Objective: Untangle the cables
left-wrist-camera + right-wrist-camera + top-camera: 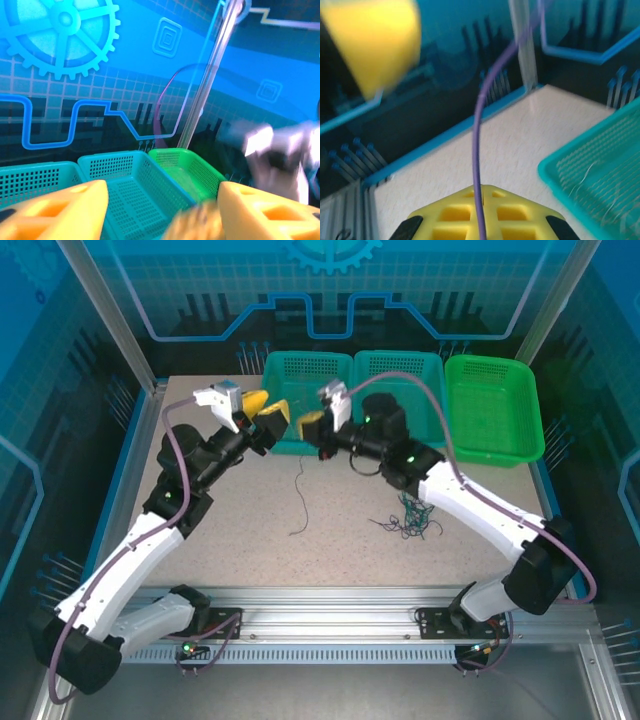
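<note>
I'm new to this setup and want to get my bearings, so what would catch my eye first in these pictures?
First, the yellow-fingered left gripper and right gripper, held high and almost meeting in front of the teal baskets at the far edge. Next, a small knot of cables lying right of centre on the table, with one dark strand stretched out apart from it to the left.

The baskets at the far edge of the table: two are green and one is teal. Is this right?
No. The left basket and the middle basket are teal; only the right basket is green, as the top view shows.
</note>
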Controlling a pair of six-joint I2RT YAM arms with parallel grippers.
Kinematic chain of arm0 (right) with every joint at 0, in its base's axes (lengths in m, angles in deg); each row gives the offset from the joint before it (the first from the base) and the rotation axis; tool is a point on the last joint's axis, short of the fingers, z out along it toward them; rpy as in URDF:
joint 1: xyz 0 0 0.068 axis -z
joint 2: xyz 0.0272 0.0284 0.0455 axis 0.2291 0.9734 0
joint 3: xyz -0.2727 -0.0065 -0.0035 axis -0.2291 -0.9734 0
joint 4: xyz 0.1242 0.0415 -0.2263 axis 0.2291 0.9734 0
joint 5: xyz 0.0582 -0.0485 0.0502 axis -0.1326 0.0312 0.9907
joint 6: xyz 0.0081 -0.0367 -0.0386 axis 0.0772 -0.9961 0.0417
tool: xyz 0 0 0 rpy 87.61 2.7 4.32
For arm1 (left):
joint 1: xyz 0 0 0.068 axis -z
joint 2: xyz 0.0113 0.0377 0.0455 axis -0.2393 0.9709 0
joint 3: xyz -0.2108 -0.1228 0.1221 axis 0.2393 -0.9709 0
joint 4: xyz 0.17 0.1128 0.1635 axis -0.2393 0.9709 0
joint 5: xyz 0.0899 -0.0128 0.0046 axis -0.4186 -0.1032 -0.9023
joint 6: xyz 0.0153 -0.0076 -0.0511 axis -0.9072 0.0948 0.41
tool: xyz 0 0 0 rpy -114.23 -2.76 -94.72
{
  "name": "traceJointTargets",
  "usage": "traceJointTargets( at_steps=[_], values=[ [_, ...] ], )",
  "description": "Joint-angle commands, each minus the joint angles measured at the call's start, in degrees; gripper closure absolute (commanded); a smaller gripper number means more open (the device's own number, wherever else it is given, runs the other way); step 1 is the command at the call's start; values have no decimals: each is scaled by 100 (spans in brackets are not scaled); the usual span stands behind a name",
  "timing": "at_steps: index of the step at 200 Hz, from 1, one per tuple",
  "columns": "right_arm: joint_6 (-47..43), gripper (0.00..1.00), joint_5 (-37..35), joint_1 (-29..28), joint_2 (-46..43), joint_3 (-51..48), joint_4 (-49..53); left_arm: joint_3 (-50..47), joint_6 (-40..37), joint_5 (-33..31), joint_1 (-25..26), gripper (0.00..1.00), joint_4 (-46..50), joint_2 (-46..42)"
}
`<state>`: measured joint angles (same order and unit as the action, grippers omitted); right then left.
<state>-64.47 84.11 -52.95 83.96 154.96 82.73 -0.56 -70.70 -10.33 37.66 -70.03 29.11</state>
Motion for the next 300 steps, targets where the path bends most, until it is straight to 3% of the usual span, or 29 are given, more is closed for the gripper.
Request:
traceJointTargets(
  at_steps=[1,54,89,130,164,175,194,203,214,252,278,300],
  values=[
    [-53,100,-455,437,-272,931,573,-372,-165,533,35,31,-499,-339],
    [-175,100,-1545,1563,811,3464,1501,-866,-421,787,132,21,-293,-826],
    [108,100,-1750,2177,2002,4693,2400,-982,-472,807,184,17,-102,-873],
    [245,100,-2066,2380,2856,4247,2694,-1042,-677,679,276,14,401,-980],
    [991,100,-2310,2509,3336,3381,2825,-1094,-652,580,289,14,576,-1024],
    [1137,86,-2297,2556,3497,3402,3076,-1096,-653,572,297,14,628,-1017],
    [1065,43,-1884,2649,3837,4046,3981,-1087,-646,545,304,14,694,-984],
    [1017,32,-1793,2688,3913,4304,4324,-1090,-635,544,308,14,705,-945],
    [937,27,-1703,2731,3808,4310,4441,-1075,-602,541,314,15,691,-883],
    [929,26,-1143,2823,2504,3092,3723,-1076,-553,673,436,14,456,-617],
    [1225,29,-1311,2829,1004,1203,2941,-1049,-552,721,658,15,313,-212],
    [1525,29,-1908,2864,-342,-533,2624,-1013,-705,631,983,14,223,174]
  ],
)
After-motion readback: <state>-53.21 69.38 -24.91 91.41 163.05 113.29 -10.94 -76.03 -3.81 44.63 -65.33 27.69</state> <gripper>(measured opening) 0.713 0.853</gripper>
